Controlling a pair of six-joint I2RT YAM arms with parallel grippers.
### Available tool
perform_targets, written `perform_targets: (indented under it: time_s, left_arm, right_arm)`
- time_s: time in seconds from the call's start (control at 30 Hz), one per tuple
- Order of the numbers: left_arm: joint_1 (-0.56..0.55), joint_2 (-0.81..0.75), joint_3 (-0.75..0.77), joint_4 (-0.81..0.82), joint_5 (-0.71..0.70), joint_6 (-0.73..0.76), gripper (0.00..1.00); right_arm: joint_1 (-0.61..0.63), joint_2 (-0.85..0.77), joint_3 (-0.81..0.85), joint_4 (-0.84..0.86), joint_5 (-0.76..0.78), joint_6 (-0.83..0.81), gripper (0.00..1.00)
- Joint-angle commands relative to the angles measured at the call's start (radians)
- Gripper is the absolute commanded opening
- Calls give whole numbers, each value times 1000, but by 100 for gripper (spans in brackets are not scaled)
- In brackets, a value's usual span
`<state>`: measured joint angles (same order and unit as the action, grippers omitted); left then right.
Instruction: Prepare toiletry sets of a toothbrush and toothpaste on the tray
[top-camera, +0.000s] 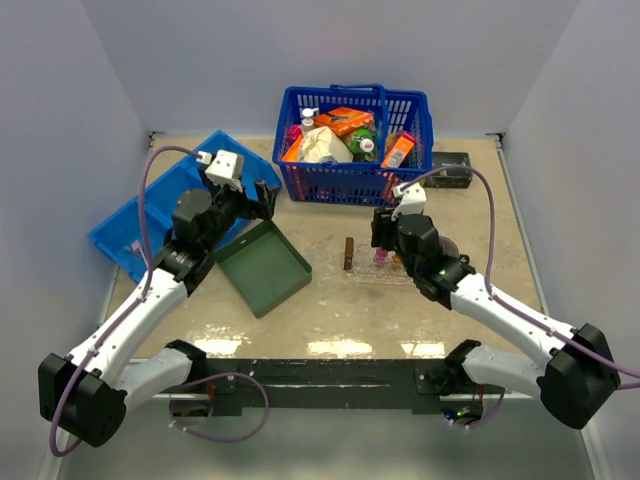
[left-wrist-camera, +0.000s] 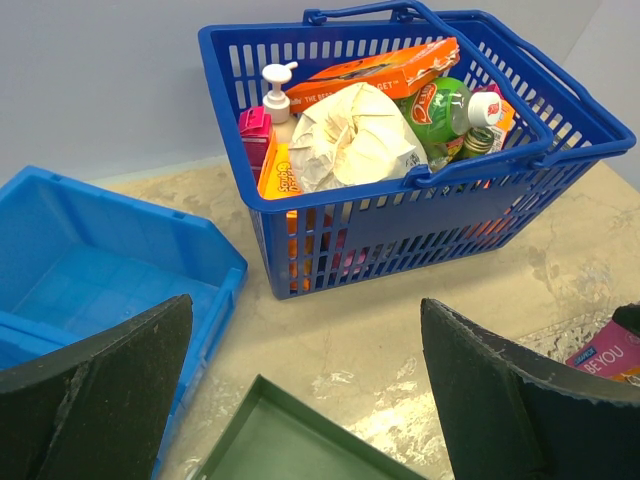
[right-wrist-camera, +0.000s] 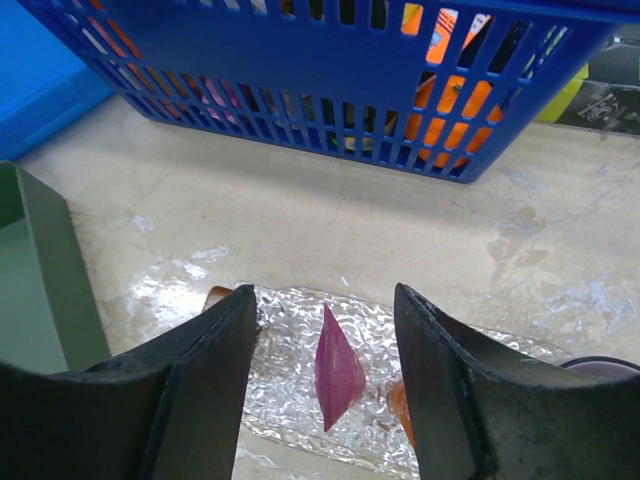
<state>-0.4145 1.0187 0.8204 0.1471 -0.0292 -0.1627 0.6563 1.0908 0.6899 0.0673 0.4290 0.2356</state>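
Right gripper (right-wrist-camera: 325, 305) hangs low over the tray (right-wrist-camera: 275, 395), jaws parted and touching nothing. The pink toothpaste tube (right-wrist-camera: 337, 372) stands upright on the tray between them, so this is judged a set-down rather than a carry. The orange tube (right-wrist-camera: 399, 405) lies just beside the pink one at its 3 o'clock, partly hidden by a finger. The tray is clear, glare-mottled plastic with a wooden handle (top-camera: 348, 254) at its 9 o'clock end. It rests on the counter (right-wrist-camera: 300, 215) at 6 o'clock of the blue basket (left-wrist-camera: 400, 215). No toothbrush is discernible on it. Left gripper (left-wrist-camera: 305, 320) has its jaws wide apart and empty above the green tray (left-wrist-camera: 270, 440), facing the basket at 12 o'clock, apparently staged to fetch.
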Motion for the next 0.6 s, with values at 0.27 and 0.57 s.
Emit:
perform_targets:
  time_s: [0.27, 0.57]
  left_arm:
    - [5, 12, 46, -23, -67, -69, 100]
    - [190, -11, 89, -320, 22, -297, 100]
  right_arm:
    - [-1, 0, 111, 26, -94, 70, 77]
    - [-211, -23, 99, 72, -364, 179, 78]
